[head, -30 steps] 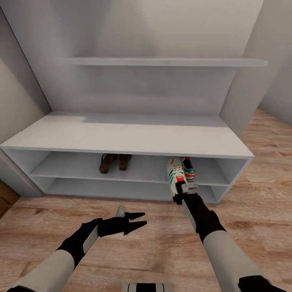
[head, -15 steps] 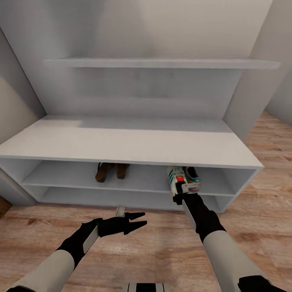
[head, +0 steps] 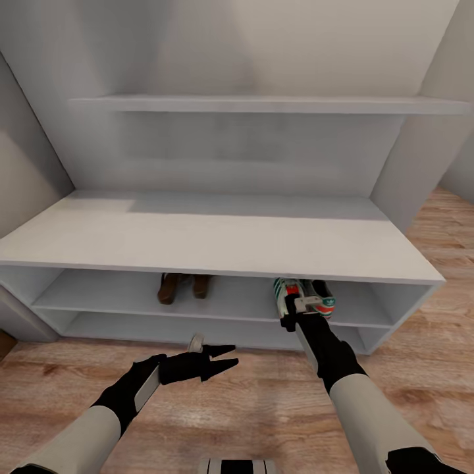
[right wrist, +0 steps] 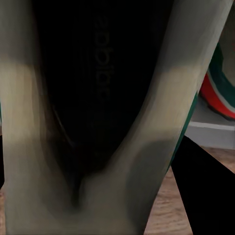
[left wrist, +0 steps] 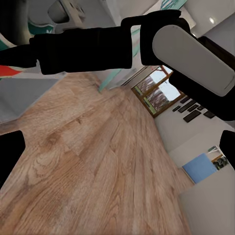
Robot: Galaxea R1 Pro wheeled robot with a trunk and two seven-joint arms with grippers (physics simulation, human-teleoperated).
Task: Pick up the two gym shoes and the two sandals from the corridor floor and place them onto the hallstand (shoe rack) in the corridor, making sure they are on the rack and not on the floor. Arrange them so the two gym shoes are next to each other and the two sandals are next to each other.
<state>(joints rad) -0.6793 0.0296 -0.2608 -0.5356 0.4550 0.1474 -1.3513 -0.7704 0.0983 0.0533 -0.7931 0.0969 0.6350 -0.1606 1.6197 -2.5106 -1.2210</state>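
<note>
My right gripper [head: 294, 309] is shut on the heel of one white gym shoe [head: 284, 291], held at the front of the upper shelf compartment of the pale hallstand [head: 217, 237]. That shoe's dark inside [right wrist: 98, 98] is close up in the right wrist view. The second gym shoe [head: 322, 301] rests on the same shelf just to its right, its red-and-green heel [right wrist: 219, 93] visible. Two brown sandals [head: 168, 288] [head: 201, 285] stand side by side further left on that shelf. My left gripper [head: 227, 356] hangs open and empty over the wood floor [head: 263, 408].
A floating shelf [head: 263, 104] runs above the bench. A wall closes in on the left side of the rack. The lower shelf compartment [head: 164, 326] holds nothing visible. In the left wrist view my right forearm [left wrist: 193, 56] crosses above the planks [left wrist: 98, 166].
The whole view has shifted as the robot came nearer the rack. The held gym shoe now sits further under the bench, beside the other shoe. My left arm keeps its pose.
</note>
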